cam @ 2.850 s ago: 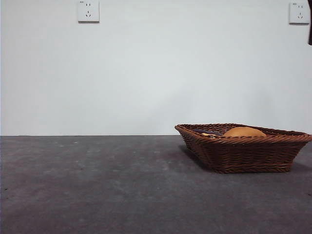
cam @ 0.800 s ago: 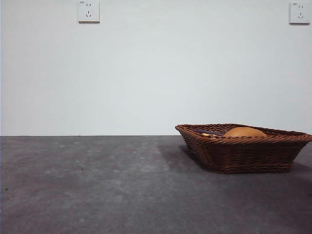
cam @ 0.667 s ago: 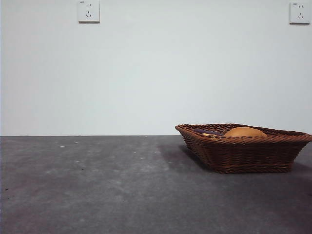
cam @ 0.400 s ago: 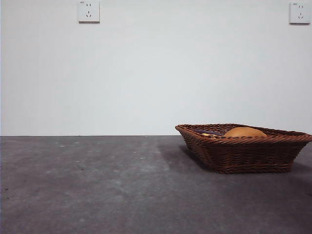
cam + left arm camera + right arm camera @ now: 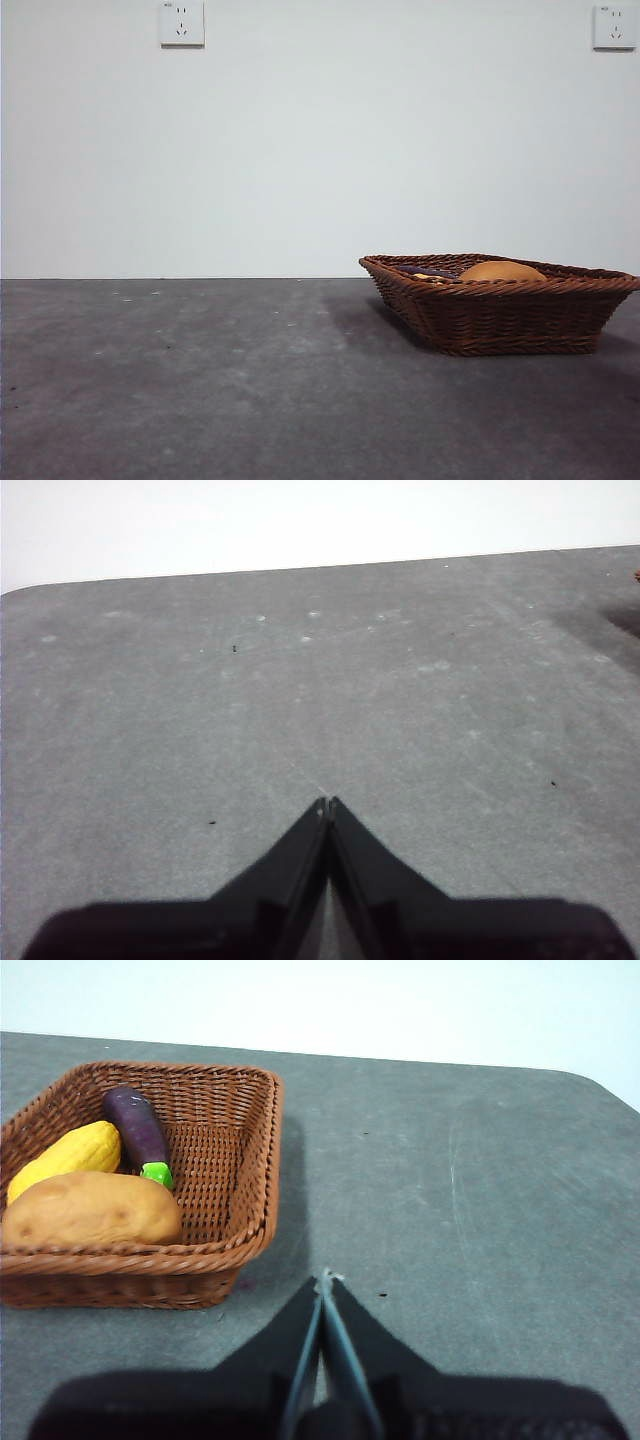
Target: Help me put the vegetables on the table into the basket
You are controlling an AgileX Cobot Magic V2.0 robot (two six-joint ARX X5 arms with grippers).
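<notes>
The brown wicker basket (image 5: 500, 310) stands on the dark grey table (image 5: 200, 380) at the right; it also shows in the right wrist view (image 5: 240, 1160). Inside it lie the yellow corn cob (image 5: 65, 1157), the purple eggplant (image 5: 138, 1130) with a green stem, and the brown potato (image 5: 90, 1210). In the front view only the potato's top (image 5: 502, 270) and a bit of eggplant (image 5: 425, 270) and corn rise above the rim. My right gripper (image 5: 326, 1282) is shut and empty, apart from the basket. My left gripper (image 5: 326, 806) is shut and empty over bare table.
A white wall with two sockets (image 5: 181, 22) (image 5: 613, 25) stands behind the table. The table's far edge (image 5: 300, 570) shows in the left wrist view. Neither arm shows in the front view.
A black arm tip at the front view's top right corner 3.3 s ago has gone out of view. The basket and its contents have not moved.
</notes>
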